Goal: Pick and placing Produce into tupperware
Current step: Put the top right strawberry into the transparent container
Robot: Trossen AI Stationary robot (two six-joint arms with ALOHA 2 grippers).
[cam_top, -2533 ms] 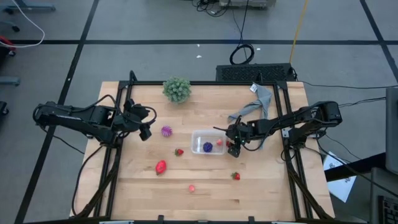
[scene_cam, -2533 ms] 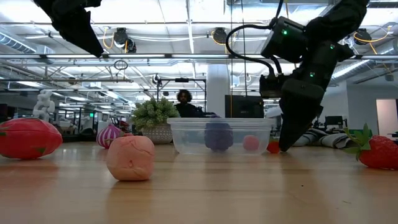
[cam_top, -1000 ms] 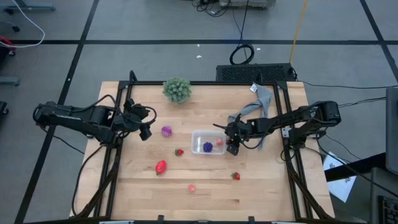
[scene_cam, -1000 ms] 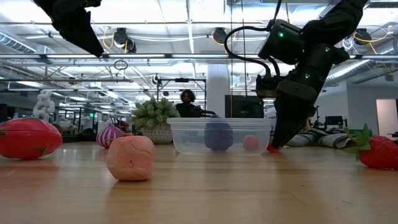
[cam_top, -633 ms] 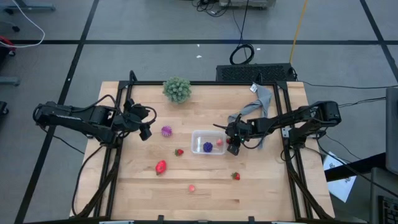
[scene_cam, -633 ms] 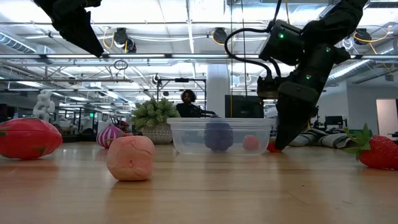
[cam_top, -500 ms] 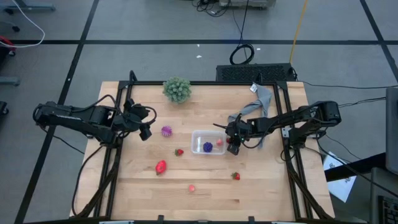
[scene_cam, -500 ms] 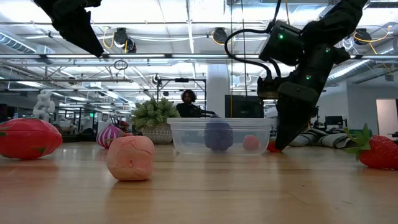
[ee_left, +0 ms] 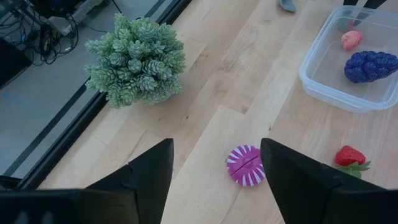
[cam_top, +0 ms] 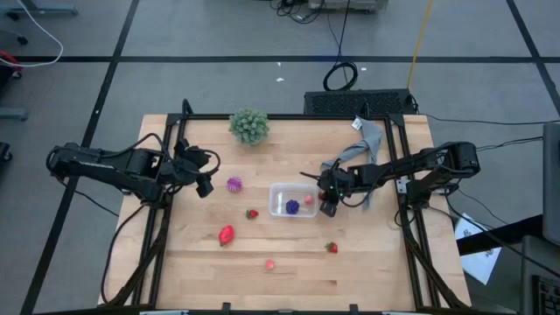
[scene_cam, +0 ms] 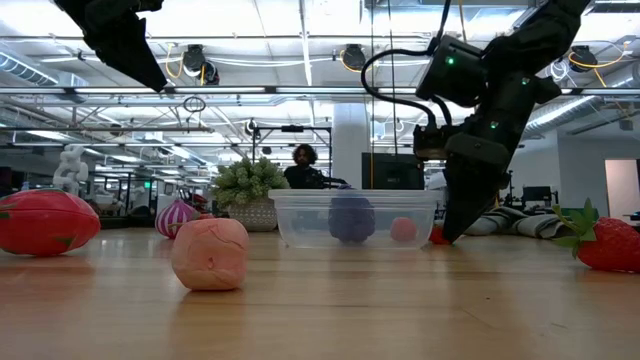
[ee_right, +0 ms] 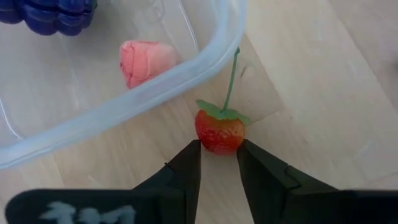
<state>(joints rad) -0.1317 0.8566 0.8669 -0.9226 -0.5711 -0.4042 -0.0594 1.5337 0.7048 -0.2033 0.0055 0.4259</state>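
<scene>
Beside the tupperware (cam_top: 293,202), right of frame centre, the right gripper (cam_top: 328,208) is pinching a small red fruit.
High view: the left gripper (cam_top: 204,185) is hovering at mid-left, fingers spread, near the spiky magenta ball (cam_top: 234,184). Low view: the container is holding a purple grape cluster (scene_cam: 351,217) and a pink piece (scene_cam: 403,229). Right wrist view: both fingers are pressing the stemmed red fruit (ee_right: 219,131) on the wood just outside the rim; judging by this, the next move is letting go of it there.

Overhead and table-level cameras both see the tupperware (cam_top: 293,202); wrist cameras look close.
</scene>
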